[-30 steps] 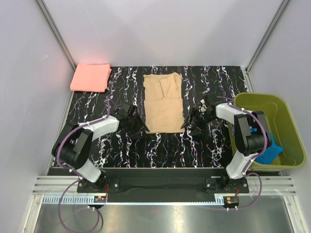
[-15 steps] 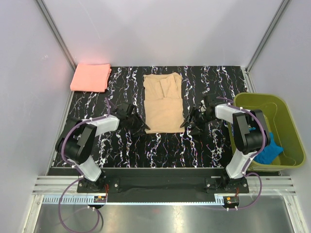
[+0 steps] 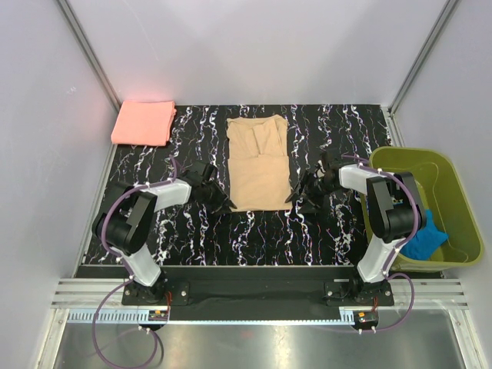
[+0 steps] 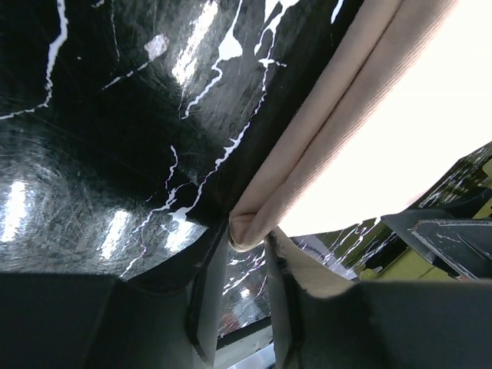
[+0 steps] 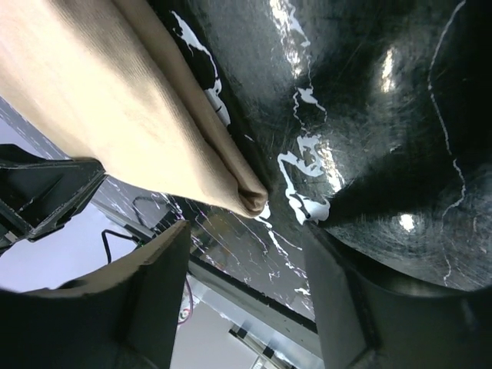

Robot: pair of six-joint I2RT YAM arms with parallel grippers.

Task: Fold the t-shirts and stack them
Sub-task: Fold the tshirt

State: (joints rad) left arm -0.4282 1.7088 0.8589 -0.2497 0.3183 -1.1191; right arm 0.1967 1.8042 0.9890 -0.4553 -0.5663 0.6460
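Observation:
The tan-beige t-shirt (image 3: pixel 259 163) lies flat at the middle of the table, folded into a rectangle. The salmon-pink t-shirt (image 3: pixel 143 122) lies folded at the back left corner. My left gripper (image 3: pixel 221 200) is low at the tan shirt's near left corner. In the left wrist view that corner (image 4: pixel 254 219) sits at the mouth of the open left gripper (image 4: pixel 244 240), with a gap showing between the fingers. My right gripper (image 3: pixel 302 194) is low at the near right corner. In the right wrist view it (image 5: pixel 246 231) is wide open, with the corner (image 5: pixel 250 198) just beyond its tips.
An olive-green plastic basket (image 3: pixel 460 196) stands off the table's right edge with a blue cloth (image 3: pixel 425 234) inside. The table has a black marbled top (image 3: pixel 338 231). White walls close in the back and both sides.
Both arms have shifted slightly, and their grippers have stayed low at the tan shirt's near corners. Neither shirt has moved.

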